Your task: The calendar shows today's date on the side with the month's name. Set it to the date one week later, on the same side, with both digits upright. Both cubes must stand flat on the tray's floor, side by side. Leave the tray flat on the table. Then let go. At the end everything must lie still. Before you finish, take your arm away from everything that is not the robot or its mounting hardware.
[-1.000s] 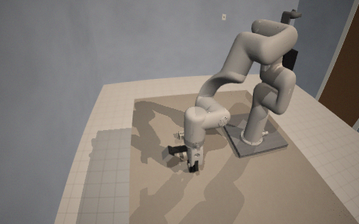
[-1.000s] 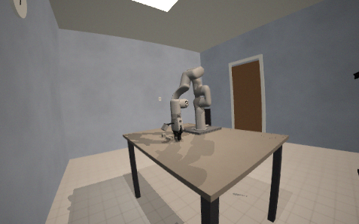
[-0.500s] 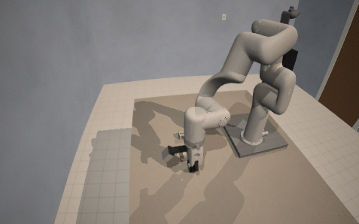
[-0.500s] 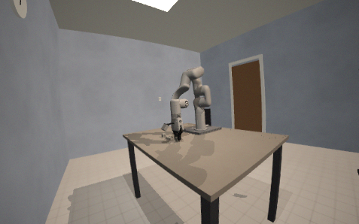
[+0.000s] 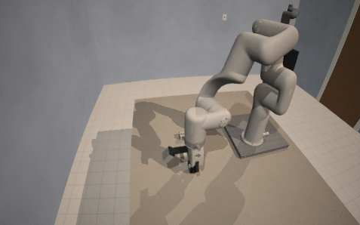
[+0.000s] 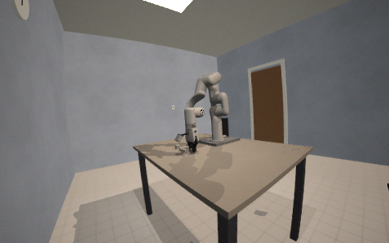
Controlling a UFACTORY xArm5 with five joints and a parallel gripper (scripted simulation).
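Note:
My gripper (image 5: 194, 168) points straight down at the table, left of the arm's base. It is shut on a small thing right at the table top, which I take to be one of the calendar cubes. The dark fingers hide it almost fully. The gripper also shows in the exterior view (image 6: 192, 150), small and far off. A dark low piece (image 5: 176, 152), likely the calendar tray, lies just left of the gripper on the table. A small light piece (image 6: 179, 148) lies beside it. No digits or month name are readable at this size.
The arm's base plate (image 5: 257, 142) stands to the right of the gripper. A small light part (image 5: 180, 134) sticks out left of the wrist. The table edge runs close on the left. A door (image 6: 267, 107) is far behind.

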